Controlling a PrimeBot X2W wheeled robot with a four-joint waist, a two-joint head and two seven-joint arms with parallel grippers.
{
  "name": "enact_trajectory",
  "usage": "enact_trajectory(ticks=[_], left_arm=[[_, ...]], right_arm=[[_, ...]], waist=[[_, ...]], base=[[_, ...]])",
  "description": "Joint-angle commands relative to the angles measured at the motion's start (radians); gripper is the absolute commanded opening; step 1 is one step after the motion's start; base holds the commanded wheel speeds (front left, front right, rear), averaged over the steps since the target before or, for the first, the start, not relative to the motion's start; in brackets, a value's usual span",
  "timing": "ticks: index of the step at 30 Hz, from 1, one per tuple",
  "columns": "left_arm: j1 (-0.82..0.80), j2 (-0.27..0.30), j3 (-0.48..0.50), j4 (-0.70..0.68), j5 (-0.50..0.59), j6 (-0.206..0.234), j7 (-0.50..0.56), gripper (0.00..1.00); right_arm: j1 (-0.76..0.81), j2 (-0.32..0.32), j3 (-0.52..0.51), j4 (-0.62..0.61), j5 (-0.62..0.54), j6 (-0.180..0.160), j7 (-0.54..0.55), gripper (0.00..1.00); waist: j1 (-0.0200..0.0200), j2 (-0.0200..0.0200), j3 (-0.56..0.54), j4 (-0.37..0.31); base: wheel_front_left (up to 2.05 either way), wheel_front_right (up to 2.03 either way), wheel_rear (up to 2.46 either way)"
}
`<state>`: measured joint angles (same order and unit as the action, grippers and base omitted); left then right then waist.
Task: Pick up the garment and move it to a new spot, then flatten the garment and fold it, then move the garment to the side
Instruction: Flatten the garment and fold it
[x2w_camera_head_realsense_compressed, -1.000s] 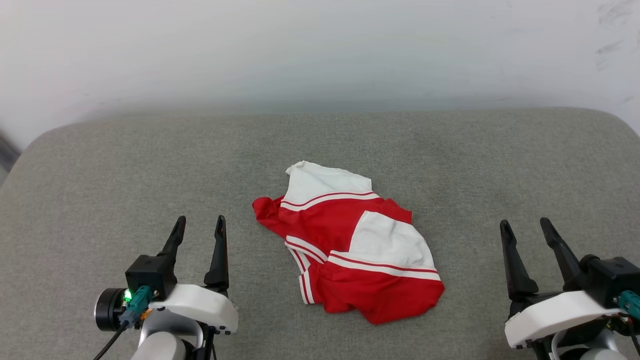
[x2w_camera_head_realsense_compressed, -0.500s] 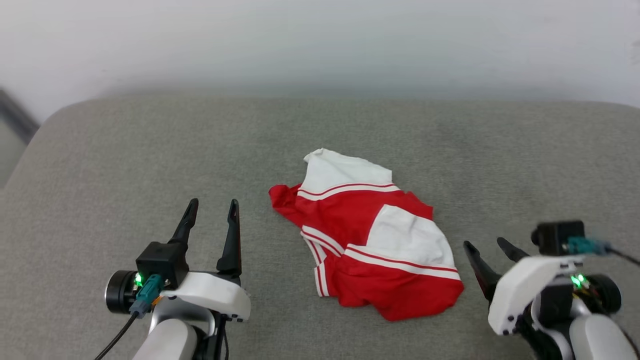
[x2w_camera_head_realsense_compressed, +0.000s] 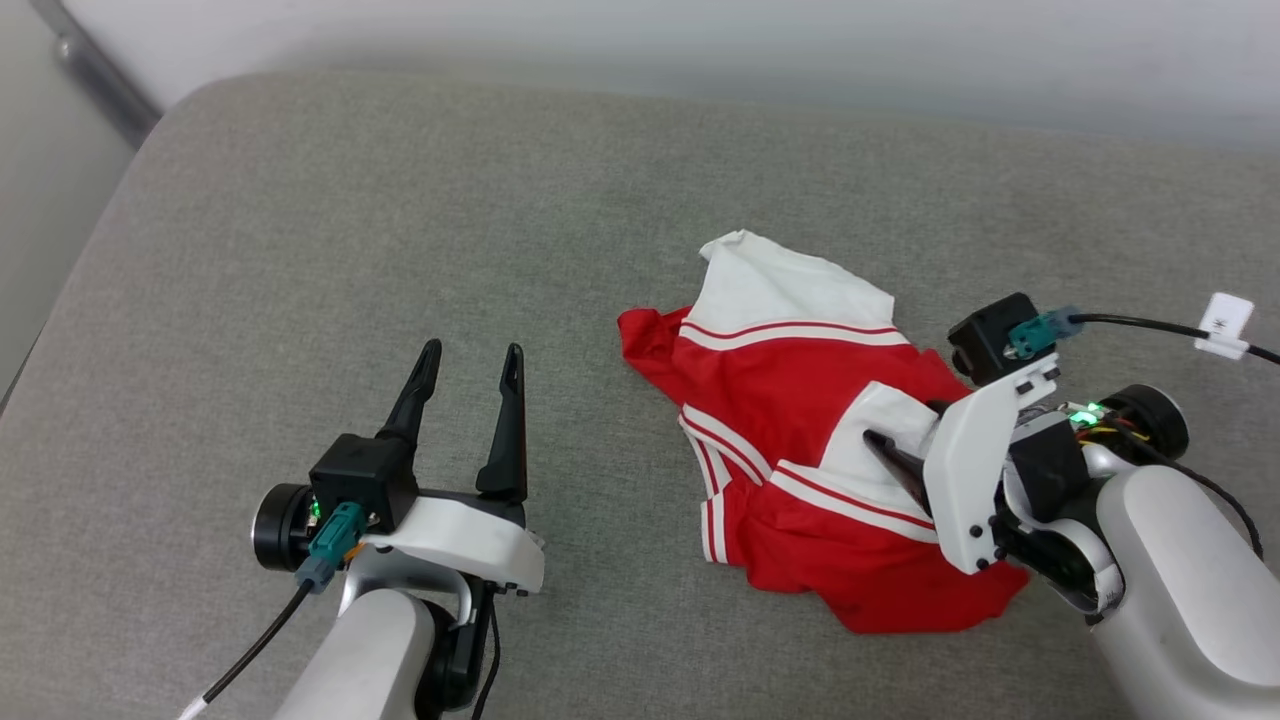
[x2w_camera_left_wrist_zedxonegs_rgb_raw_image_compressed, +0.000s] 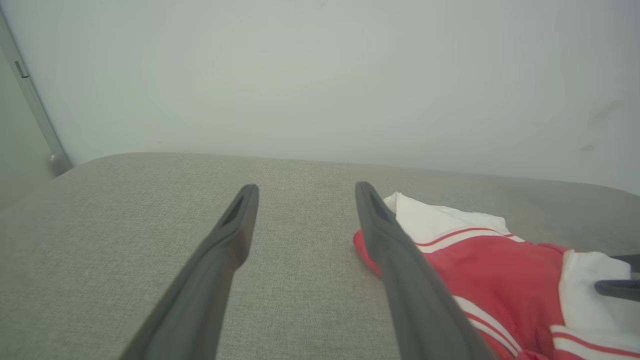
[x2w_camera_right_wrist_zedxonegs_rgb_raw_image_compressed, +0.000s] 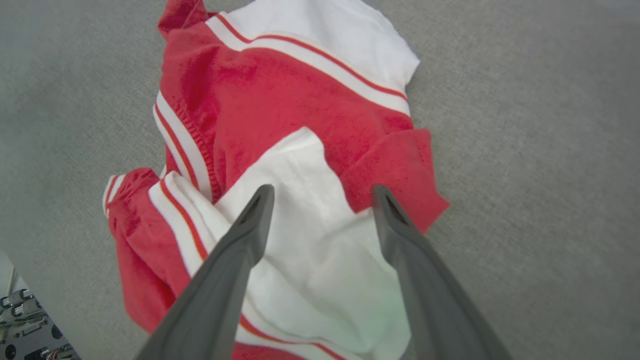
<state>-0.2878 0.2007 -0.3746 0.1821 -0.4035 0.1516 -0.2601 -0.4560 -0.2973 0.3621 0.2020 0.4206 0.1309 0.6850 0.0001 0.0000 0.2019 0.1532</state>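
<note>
The crumpled red jersey shirt (x2w_camera_head_realsense_compressed: 790, 400), white-sleeved with striped trim, lay on the grey fabric cushion (x2w_camera_head_realsense_compressed: 400, 200). The right gripper (x2w_camera_right_wrist_zedxonegs_rgb_raw_image_compressed: 321, 192) had swung in from beside it, fingers wide over a white sleeve. The left gripper (x2w_camera_head_realsense_compressed: 473, 348) stayed apart, fingers wide.

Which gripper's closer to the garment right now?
Right. The right gripper is open and directly over the garment, fingers straddling a white panel; contact unclear. The left gripper is open over the bare grey surface, off the garment's left edge.
</note>
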Motion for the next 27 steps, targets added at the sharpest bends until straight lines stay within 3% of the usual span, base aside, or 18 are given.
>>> enact_trajectory(ticks=[1,3,4,5,11,16,21,27], left_arm=[[-0.013,-0.009,0.003,0.0,0.007,-0.003,-0.007,1.0],[-0.016,-0.014,0.009,0.003,0.015,-0.009,-0.007,1.0],[-0.016,-0.017,0.013,0.005,0.016,-0.011,-0.007,1.0],[-0.016,-0.02,0.016,0.006,0.019,-0.014,-0.007,1.0],[-0.001,-0.031,0.044,0.014,0.034,-0.026,-0.006,1.0],[0.017,-0.033,0.062,0.016,0.049,-0.029,-0.005,1.0],[0.035,-0.03,0.075,0.021,0.055,-0.032,-0.005,1.0],[0.045,-0.027,0.08,0.029,0.055,-0.033,-0.005,1.0]], right_arm=[[-0.023,-0.014,0.026,0.016,0.014,0.0,0.015,1.0],[-0.041,-0.028,0.059,0.033,0.035,0.0,0.036,1.0],[-0.046,-0.035,0.071,0.039,0.046,0.0,0.044,0.4],[-0.053,-0.041,0.081,0.039,0.054,0.0,0.046,0.0],[-0.082,-0.073,0.118,-0.012,0.078,0.0,0.012,0.0],[-0.097,-0.072,0.028,-0.063,0.052,0.0,-0.066,0.0],[-0.035,-0.046,-0.194,-0.056,0.002,0.0,-0.125,0.0],[0.104,0.025,-0.544,0.021,-0.068,0.0,-0.192,0.0]], waist=[[-0.0001,0.0,0.021,0.019],[-0.0001,0.0,0.027,0.023],[-0.0001,0.0,0.027,0.024],[-0.0001,0.0,0.028,0.024],[-0.0001,0.0,0.014,0.001],[-0.0001,0.0,-0.005,-0.039],[-0.0001,0.0,-0.021,-0.085],[-0.0001,0.0,-0.033,-0.118]], base=[[0.0,0.0,0.0],[0.0,0.0,0.0],[0.0,0.0,0.0],[0.0,0.0,0.0],[0.0,0.0,0.0],[0.0,0.0,0.0],[0.0,0.0,0.0],[0.0,0.0,0.0]])
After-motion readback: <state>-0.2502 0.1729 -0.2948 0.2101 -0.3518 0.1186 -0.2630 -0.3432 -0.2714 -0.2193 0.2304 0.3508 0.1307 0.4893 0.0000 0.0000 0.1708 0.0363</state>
